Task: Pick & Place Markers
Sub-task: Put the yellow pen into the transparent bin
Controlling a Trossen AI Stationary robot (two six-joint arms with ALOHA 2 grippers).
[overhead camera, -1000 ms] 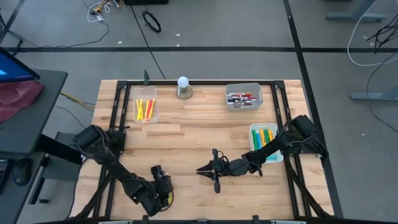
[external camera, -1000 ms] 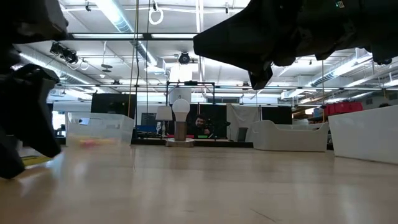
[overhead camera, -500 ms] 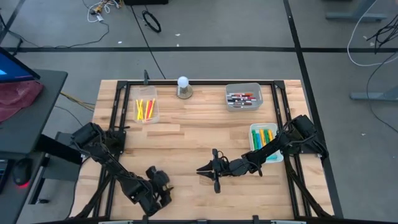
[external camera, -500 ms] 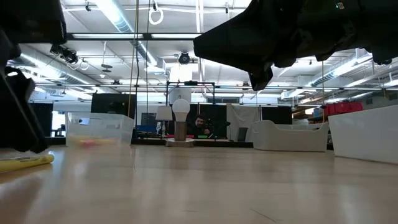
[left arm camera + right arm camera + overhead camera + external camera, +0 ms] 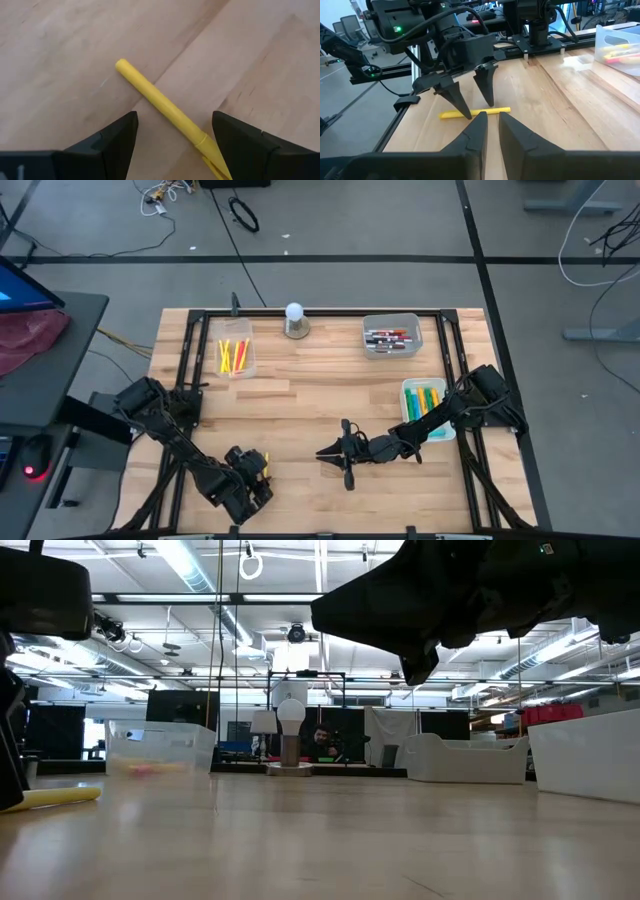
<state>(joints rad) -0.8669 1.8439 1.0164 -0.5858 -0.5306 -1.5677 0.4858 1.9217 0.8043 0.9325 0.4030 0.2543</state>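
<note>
With my left hand (image 5: 255, 477) low over the near-left part of the counter (image 5: 300, 390), fingers (image 5: 111, 140) spread wide and holding nothing, a yellow marker (image 5: 162, 107) lies flat on the wood between them. Neither fingertip touches it; in the low view it sits loose on the boards (image 5: 55, 798) right beside my dark finger.

Back-left: clear bin (image 5: 237, 356) with yellow and red/pink markers (image 5: 233, 355) in it. White round-topped knob (image 5: 294, 319) stands at the back edge, just right of that bin.

Centre-front: my right hand (image 5: 340, 452) hangs above the counter, fingers nearly closed with only a thin gap, gripping nothing. Its wrist view looks straight across at the left hand (image 5: 472, 97) and the yellow marker (image 5: 475, 113) lying under those fingertips.

Back-right: grey bin (image 5: 392, 335) holding red and dark-barrelled markers (image 5: 388, 338). Right edge: white bin (image 5: 427, 409) with green, yellow and blue/teal markers (image 5: 428, 398), partly covered by my right arm.
</note>
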